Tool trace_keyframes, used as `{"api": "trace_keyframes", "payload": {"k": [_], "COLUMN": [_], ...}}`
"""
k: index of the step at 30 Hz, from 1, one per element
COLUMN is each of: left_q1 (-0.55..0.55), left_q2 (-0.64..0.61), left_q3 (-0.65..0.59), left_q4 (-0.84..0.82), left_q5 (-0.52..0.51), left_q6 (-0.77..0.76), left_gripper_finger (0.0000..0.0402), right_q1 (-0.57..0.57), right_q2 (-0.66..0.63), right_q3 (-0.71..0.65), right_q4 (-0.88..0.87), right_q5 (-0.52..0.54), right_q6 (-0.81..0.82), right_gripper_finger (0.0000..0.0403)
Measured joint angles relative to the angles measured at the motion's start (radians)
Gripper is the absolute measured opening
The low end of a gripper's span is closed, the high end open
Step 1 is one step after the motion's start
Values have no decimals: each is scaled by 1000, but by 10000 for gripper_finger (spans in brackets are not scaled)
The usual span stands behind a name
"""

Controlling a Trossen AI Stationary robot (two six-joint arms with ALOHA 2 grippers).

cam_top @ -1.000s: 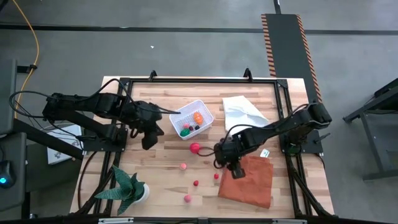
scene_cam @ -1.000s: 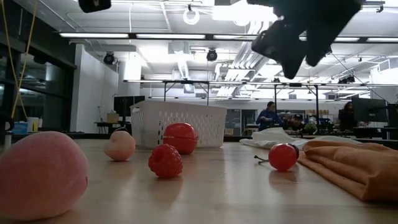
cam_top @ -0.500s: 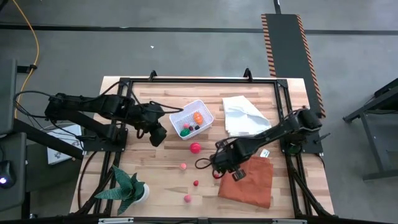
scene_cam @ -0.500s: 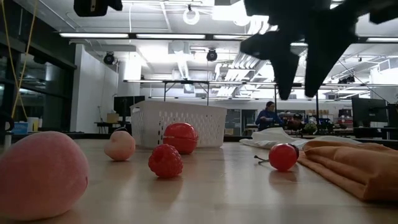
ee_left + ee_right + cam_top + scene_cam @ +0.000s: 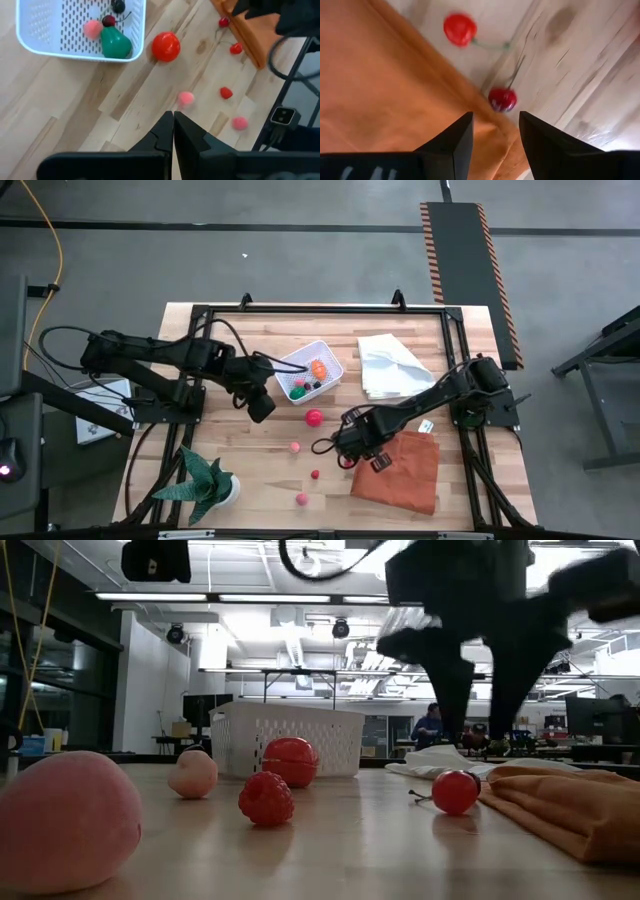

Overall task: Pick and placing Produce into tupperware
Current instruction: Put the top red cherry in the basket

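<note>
**Right end effector poised over a pair of cherries**

Currently the right end effector hangs with fingers parted and empty above two cherries at the orange cloth's edge. The left end effector, fingers pressed together on nothing, hovers beside the white perforated tub. Five pieces show inside the tub: one green pear, one pink, two dark, one orange. Four more lie loose on the wooden surface: one red ball, one raspberry and two pink pieces.
</note>
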Motion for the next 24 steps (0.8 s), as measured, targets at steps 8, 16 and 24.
{"api": "trace_keyframes", "payload": {"k": [8, 16, 24], "left_q1": [0, 0, 0], "left_q2": [5, 4, 4], "left_q3": [0, 0, 0], "left_q4": [-17, -17, -20], "left_q5": [12, 13, 27], "left_q6": [2, 15, 15], "left_gripper_finger": [3, 3, 3], "right_q1": [0, -21, -38], "right_q2": [0, 25, 53], "right_q3": [-40, -40, -40], "right_q4": [75, 97, 95], "right_q5": [-8, -8, -8], "right_q6": [26, 22, 12], "right_gripper_finger": [151, 151, 151]}}
